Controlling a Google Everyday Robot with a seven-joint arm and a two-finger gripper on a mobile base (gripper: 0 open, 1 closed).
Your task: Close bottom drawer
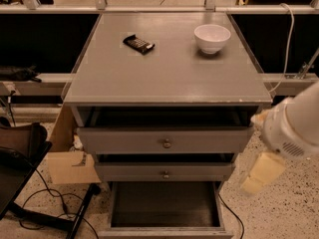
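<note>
The grey cabinet has three stacked drawers, all pulled out by some amount. The bottom drawer is pulled out the farthest, and its dark boxy interior lies open to view; its front runs along the lower edge of the view and its knob is out of sight. The middle drawer and the top drawer each stick out a little and show round knobs. My gripper, cream-coloured on a white arm, hangs to the right of the cabinet, level with the middle drawer and apart from it.
A white bowl and a dark packet lie on the cabinet top. A cardboard box stands left of the drawers. A black seat and cables are on the speckled floor at the left.
</note>
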